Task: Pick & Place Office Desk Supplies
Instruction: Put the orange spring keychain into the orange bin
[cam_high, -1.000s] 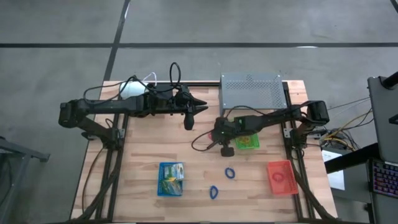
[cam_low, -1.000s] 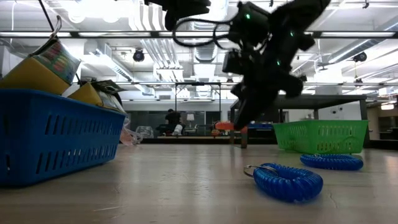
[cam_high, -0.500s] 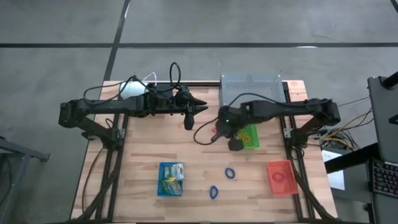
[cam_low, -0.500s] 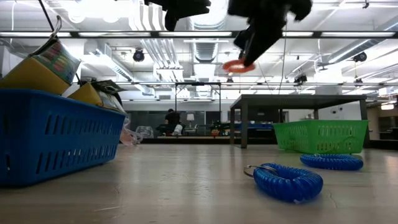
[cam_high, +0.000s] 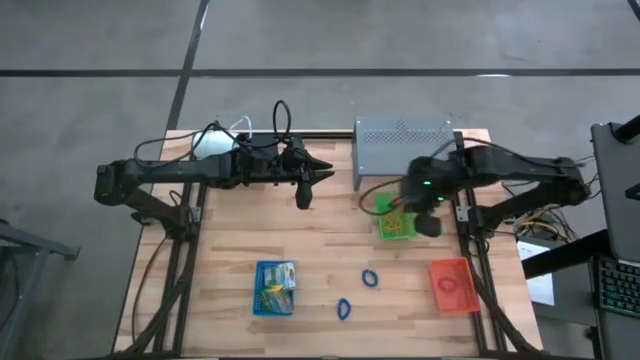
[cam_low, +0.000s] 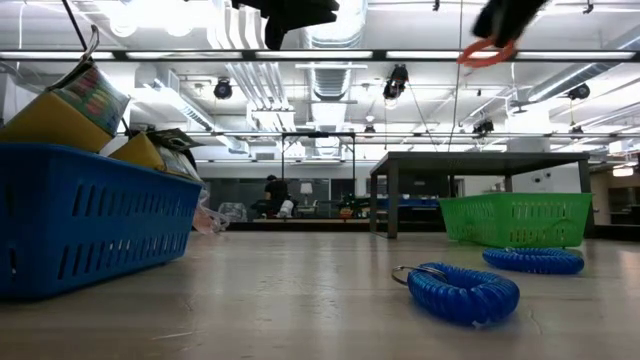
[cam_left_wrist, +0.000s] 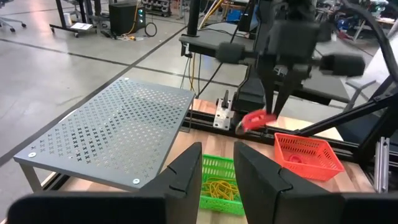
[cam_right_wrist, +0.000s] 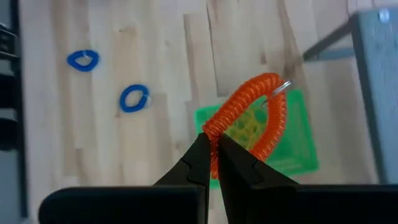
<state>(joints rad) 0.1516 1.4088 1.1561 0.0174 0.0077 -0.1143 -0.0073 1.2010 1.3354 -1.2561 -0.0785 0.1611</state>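
Wooden slatted table (cam_high: 320, 250) with two dark robot arms, seen from overhead.
The right gripper (cam_right_wrist: 213, 160), clamped shut on a red coiled plastic loop (cam_right_wrist: 249, 118), holds it above the green mesh tray (cam_high: 397, 224) of yellow rubber bands (cam_left_wrist: 219, 187). The left gripper (cam_left_wrist: 217, 163), jaws parted and empty, waits at the table's far edge.

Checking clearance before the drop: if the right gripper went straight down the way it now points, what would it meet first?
Probably the green tray. The right gripper, shut on the red coil, points down at it, with the yellow bands inside. How high it hangs is unclear.
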